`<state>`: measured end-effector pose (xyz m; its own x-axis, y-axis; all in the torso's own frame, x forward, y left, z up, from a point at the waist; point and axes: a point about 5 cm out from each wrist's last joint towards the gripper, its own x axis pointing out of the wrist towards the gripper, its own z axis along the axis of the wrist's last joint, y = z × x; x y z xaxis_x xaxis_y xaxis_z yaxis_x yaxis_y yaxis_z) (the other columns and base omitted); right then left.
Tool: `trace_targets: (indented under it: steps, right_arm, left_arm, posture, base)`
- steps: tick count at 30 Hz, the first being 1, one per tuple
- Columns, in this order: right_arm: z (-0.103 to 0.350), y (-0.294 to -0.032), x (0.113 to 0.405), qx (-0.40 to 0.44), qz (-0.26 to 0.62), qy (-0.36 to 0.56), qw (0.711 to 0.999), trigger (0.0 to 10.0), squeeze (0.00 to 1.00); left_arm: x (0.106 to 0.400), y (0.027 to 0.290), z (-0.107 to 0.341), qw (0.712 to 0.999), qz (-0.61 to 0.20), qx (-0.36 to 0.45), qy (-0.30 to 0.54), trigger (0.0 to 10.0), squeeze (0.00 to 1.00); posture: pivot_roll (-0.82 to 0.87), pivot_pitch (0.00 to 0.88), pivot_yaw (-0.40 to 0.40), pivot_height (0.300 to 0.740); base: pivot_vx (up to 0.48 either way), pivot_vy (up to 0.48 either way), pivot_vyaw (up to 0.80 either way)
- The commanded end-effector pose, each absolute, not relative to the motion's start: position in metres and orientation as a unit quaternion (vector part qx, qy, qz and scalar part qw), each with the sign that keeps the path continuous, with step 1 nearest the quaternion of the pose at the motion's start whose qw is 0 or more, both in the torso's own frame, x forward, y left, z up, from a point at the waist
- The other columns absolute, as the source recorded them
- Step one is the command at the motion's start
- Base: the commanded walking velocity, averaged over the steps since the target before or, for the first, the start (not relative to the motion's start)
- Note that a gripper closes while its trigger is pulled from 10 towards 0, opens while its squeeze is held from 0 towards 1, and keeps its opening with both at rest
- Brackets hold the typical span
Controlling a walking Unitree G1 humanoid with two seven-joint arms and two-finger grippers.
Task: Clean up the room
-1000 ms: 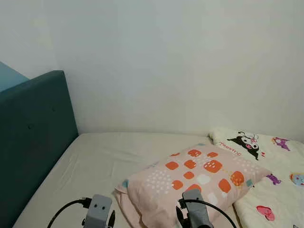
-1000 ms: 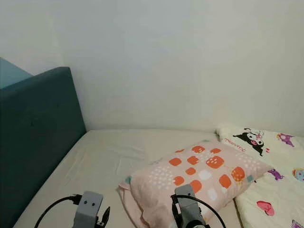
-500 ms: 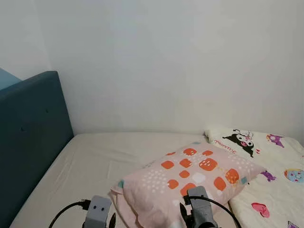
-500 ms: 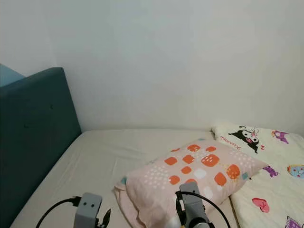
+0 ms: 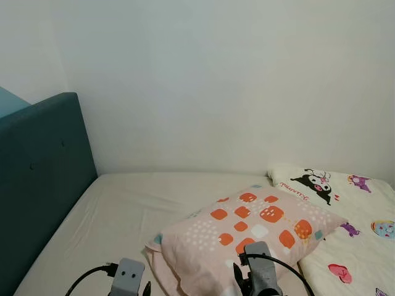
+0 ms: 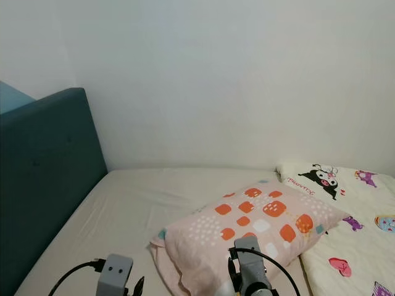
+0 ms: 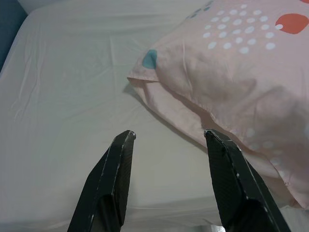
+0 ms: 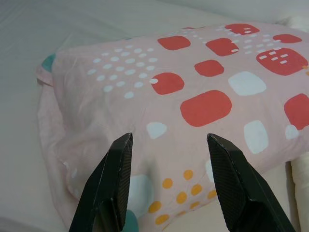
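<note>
A: What is the surface, and what is the room like?

B: It is a bed (image 5: pixel 117 213) with a plain cream sheet, standing against a bare white wall (image 5: pixel 216 80). A dark teal padded headboard (image 5: pixel 43 179) stands on the robot's left side. On the right side lies a white blanket (image 5: pixel 352 228) with cartoon figures printed on it.

A: And the thing to tidy?

B: A pink pillow (image 5: pixel 247 231) with orange and white squares (and small white dots near one corner) lies on the sheet, between the bare part of the bed and the blanket. Its right end is touching the blanket.

A: How do the arms stand?

B: Both are low at the front edge of the bed. The left gripper (image 7: pixel 169 137) hovers over the sheet just beside the pillow's near corner, its fingers (image 7: pixel 118 169) spread apart and holding nothing. The right gripper (image 8: pixel 169 140) is over the top of the pillow, its fingers (image 8: pixel 231 174) also spread. I cannot tell if they touch the cloth.
</note>
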<state>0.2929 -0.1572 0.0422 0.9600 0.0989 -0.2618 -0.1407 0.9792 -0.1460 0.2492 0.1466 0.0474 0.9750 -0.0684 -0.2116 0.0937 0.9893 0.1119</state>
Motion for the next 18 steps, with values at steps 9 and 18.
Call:
trace_targets:
  steps: [9, 18]
  right_arm:
    - [0.0408, -0.1565, 0.2898, -0.07, 0.06, 0.13, 0.987, 10.0, 0.0]
    - [0.0406, -0.1564, 0.2894, -0.068, 0.059, 0.129, 0.988, 10.0, 0.0]
  left_arm:
    - [0.2467, 0.1461, 0.0444, 0.991, -0.046, 0.058, 0.114, 10.0, 0.0]
    - [0.247, 0.1458, 0.0452, 0.991, -0.049, 0.059, 0.113, 10.0, 0.0]
  posture:
    - [-0.07, 0.058, -0.015, 0.65]
    - [-0.07, 0.06, -0.008, 0.61]
  base:
    - [0.0, 0.0, 0.0]
    - [0.0, 0.0, 0.0]
